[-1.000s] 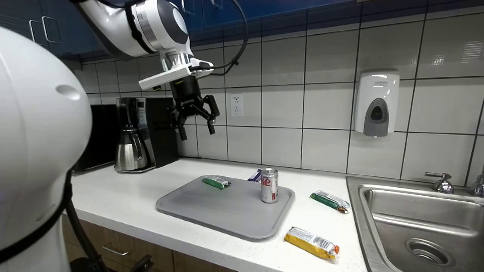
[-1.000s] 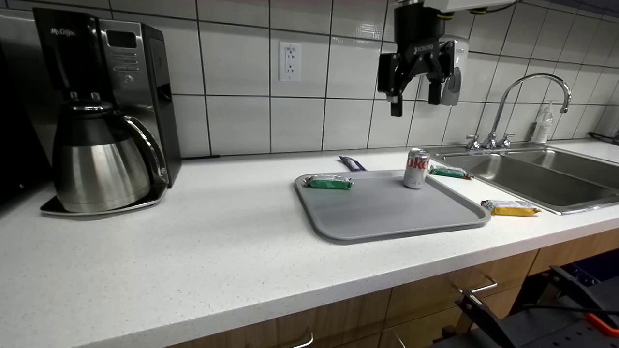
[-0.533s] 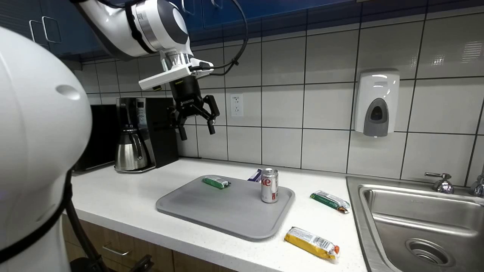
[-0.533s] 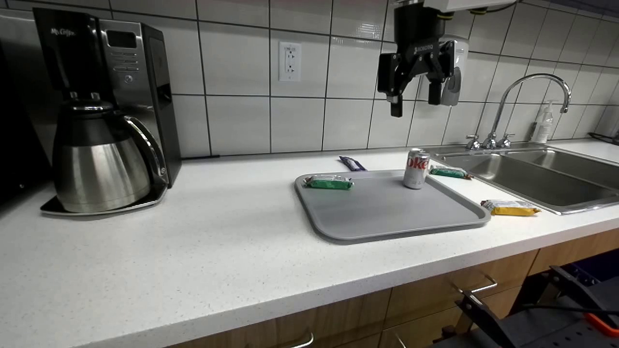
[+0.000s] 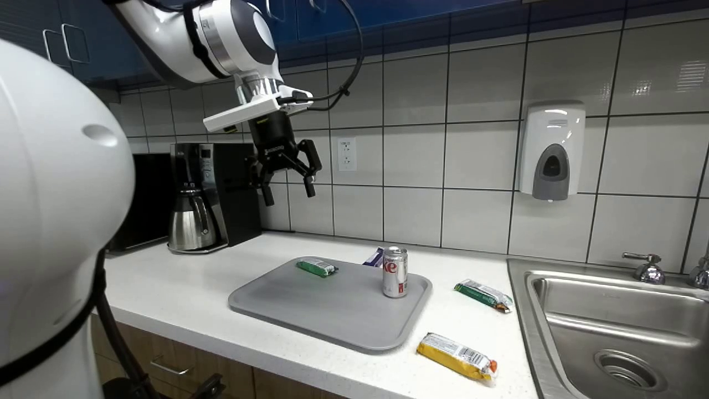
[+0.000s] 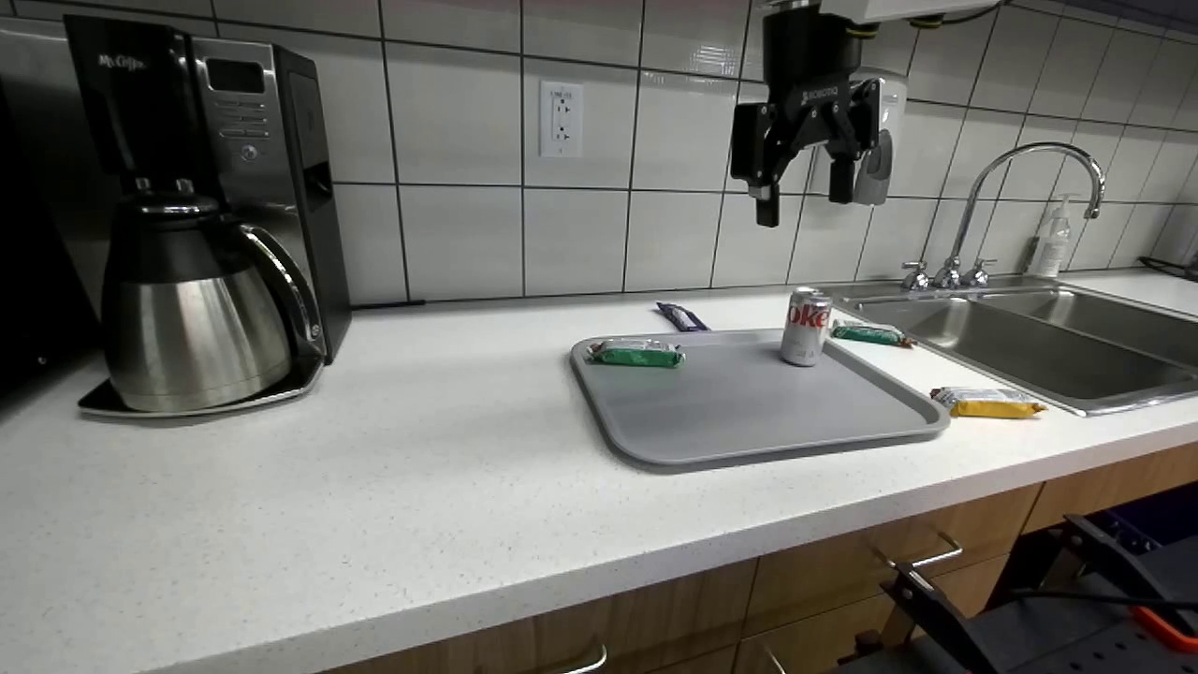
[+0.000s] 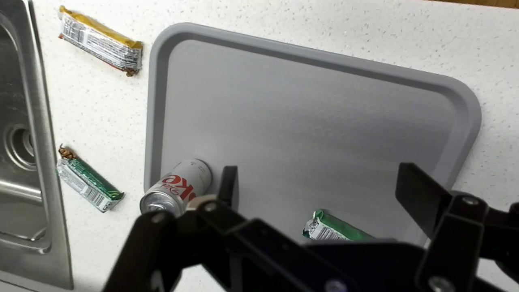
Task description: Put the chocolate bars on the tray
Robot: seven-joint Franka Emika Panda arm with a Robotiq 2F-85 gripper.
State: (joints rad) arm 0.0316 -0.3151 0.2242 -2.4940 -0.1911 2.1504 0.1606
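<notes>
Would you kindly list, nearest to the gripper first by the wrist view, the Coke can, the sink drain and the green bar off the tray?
1. Coke can: on the tray, left of the fingertips in that view.
2. Green bar: farther left, between tray and sink.
3. Sink drain: inside the sink, farthest left.

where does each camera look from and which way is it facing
In an exterior view: close beside the arm, facing the tiled wall across the tray; arm and gripper show.
In an exterior view: above counter level, coffee maker near, facing tray and wall; gripper at top.
Wrist view: on the wrist, facing down at tray and soda can; open gripper at bottom.
Both exterior views share the purple bar.
</notes>
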